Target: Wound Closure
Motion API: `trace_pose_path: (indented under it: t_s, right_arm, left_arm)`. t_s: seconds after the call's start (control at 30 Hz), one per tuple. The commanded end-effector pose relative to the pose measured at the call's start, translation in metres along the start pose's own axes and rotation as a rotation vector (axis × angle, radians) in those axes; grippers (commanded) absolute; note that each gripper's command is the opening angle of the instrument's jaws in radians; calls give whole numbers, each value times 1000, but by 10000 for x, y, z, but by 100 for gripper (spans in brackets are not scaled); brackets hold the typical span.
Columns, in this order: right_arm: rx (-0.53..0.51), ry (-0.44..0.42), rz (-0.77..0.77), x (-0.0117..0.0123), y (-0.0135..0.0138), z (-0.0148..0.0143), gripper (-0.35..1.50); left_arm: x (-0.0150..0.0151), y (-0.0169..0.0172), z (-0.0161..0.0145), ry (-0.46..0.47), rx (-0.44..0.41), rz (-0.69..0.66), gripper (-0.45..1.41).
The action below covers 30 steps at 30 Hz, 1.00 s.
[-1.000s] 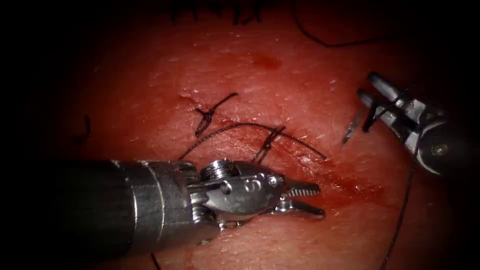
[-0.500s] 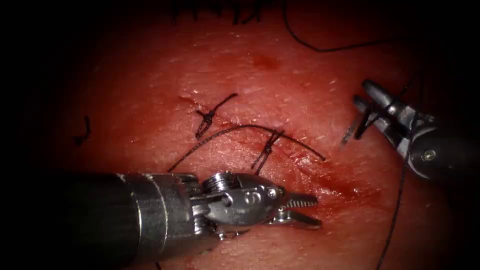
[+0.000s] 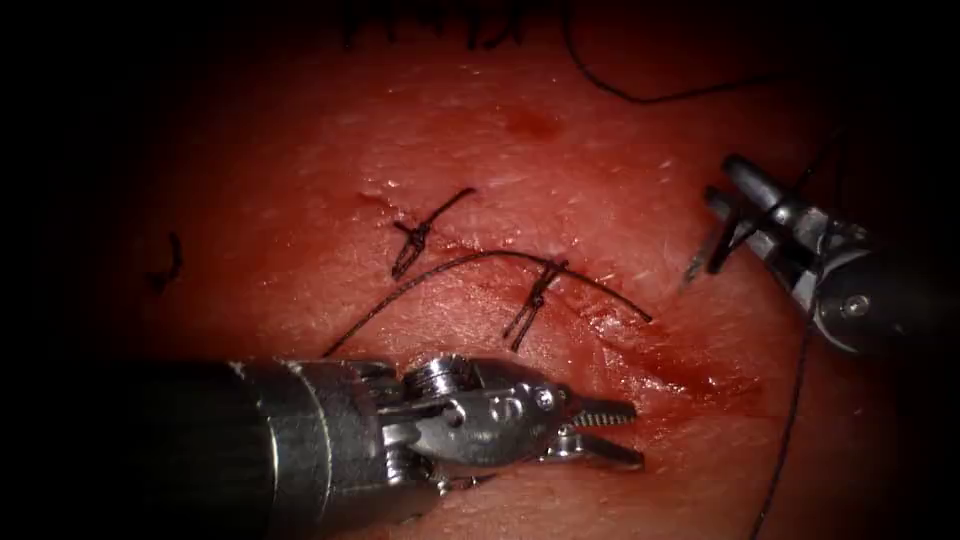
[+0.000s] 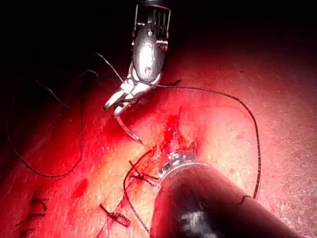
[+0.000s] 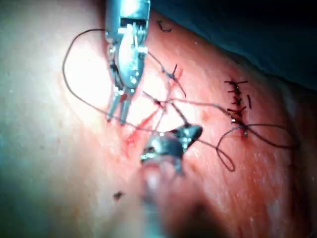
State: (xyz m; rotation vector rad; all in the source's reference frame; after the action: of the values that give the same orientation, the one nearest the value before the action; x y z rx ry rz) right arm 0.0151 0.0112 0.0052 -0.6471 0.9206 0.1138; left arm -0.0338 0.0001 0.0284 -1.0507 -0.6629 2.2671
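The right arm's steel needle driver (image 3: 722,215) has its two slim jaws clamped on the curved silver needle (image 3: 697,262), gripping it near the blunt, thread-bearing end so that the pointed end hangs free below and to the left of the jaw tips, clear of the glistening red tissue (image 3: 560,170) and not in it; judging by that hold, the point is kept exposed and off the surface. The thin dark braided thread (image 3: 790,420) falls away from beneath this tool's wrist, slack rather than taut. The left arm's ribbed metal needle driver (image 3: 610,432) hovers low over the tissue with its serrated jaws parted and nothing between them, its tips just short of the wet red fluid (image 3: 690,375) pooled in the open part of the cut (image 3: 640,350). Above and behind those tips lie two knotted dark stitches (image 3: 535,298), already tied across the cut, and a loose arc of thread runs over them. From the left wrist view the right tool (image 4: 121,105) appears beyond the cut with the needle (image 4: 130,132) angled towards the tissue. The tissue looks soft, moist and faintly pebbled, the needle smooth and bright.
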Motion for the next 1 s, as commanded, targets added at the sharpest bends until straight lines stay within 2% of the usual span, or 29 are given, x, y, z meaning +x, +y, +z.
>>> trace_pose_path:
  t_s: [0.03,0.37,0.63,0.87,1.0]
  right_arm:
    - [0,1,0,-1,-5,6,-35]
    - [-1,-3,-22,-6,-7,9,-35]
    - [-11,31,-63,-20,-42,3,-35]
    - [37,61,-85,-21,-71,-15,-35]
    - [48,61,-90,-20,-78,-21,-35]
  left_arm:
    - [0,-1,8,1,-1,0,-1]
    - [7,-4,2,1,-9,-4,-1]
    - [32,-17,-6,21,21,-35,0]
    - [29,-25,-11,25,37,-34,-1]
    - [25,-28,-12,26,44,-27,-3]
